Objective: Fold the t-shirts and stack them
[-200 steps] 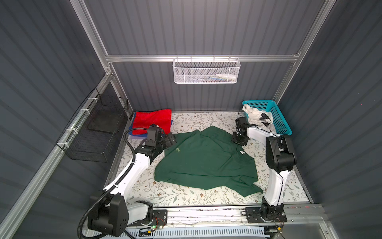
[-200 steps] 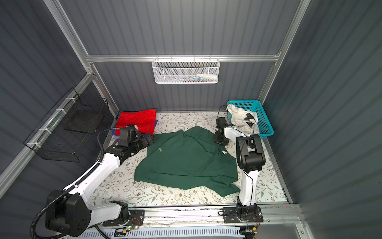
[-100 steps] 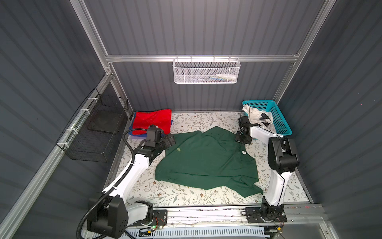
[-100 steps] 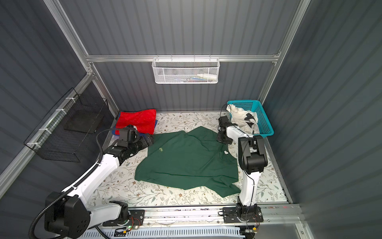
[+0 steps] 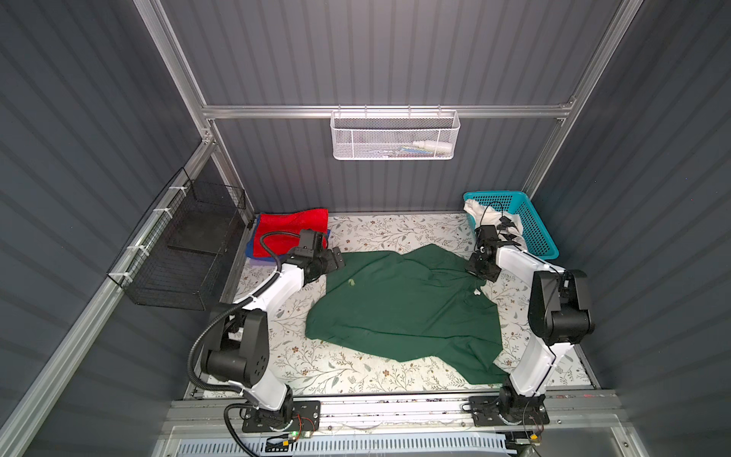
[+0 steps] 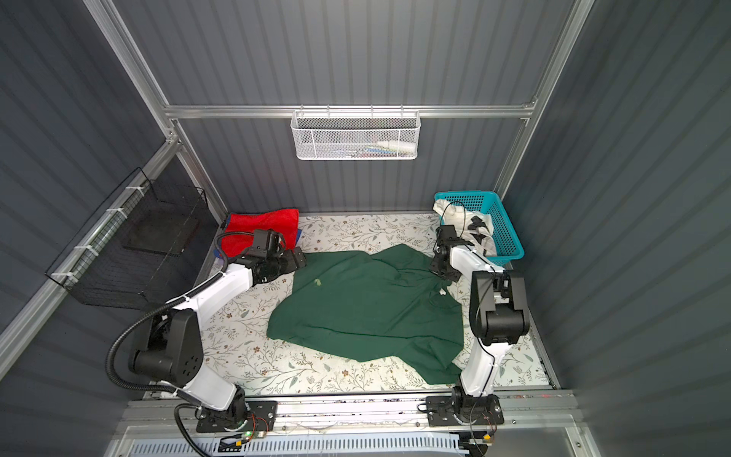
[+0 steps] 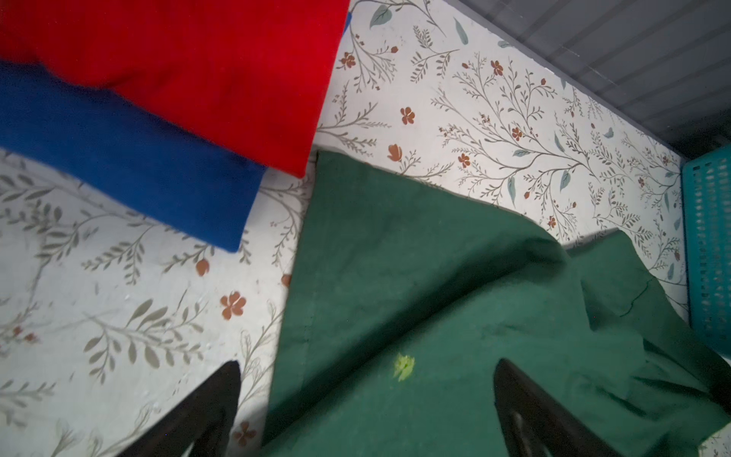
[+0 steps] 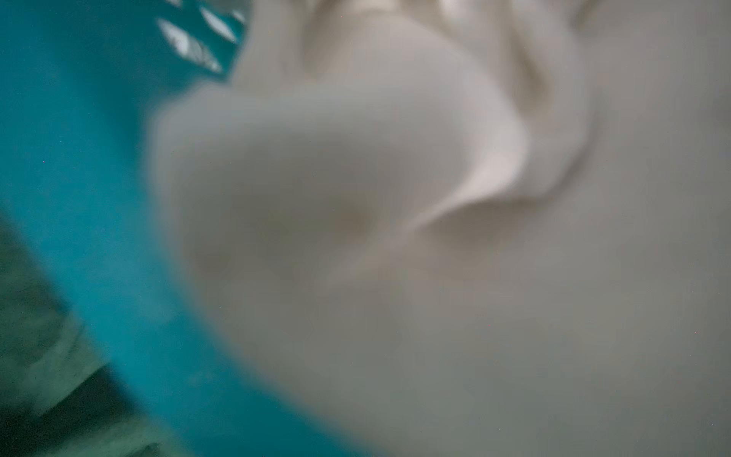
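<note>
1. The turquoise lattice basket [image 5: 496,195] in the back right corner holds a crumpled white t-shirt [image 5: 487,217] with black marks. Part of the shirt hangs over the rim toward the middle of the table.
2. The white mesh basket [image 5: 356,138] hung on the back rail holds a white bottle [image 5: 433,147] lying on its side. Beside it are flat coloured items too small to name, and any print on them is unreadable.
3. The black wire basket [image 5: 186,253] hangs on the left wall; I cannot make out its contents.
4. The dark green t-shirt [image 5: 403,308] lies spread and rumpled across the middle of the floral table [image 5: 395,233]. A small white tag [image 5: 477,293] sits near its right edge, too small to read. A yellow-green speck [image 7: 403,366] lies on the cloth.
5. The folded red t-shirt [image 5: 285,221] lies on the folded royal blue t-shirt [image 7: 138,158] in the back left corner, just beside the green shirt's corner.
6. The left gripper [image 7: 367,364] is at the green shirt's left edge with its jaws spread wide and nothing between them. One jaw is over bare table and one over the cloth.
7. The right gripper [image 5: 491,238] is at the green shirt's back right edge, with its jaws closed. Blurred white cloth fills its wrist view, so whether any cloth is pinched cannot be told.
</note>
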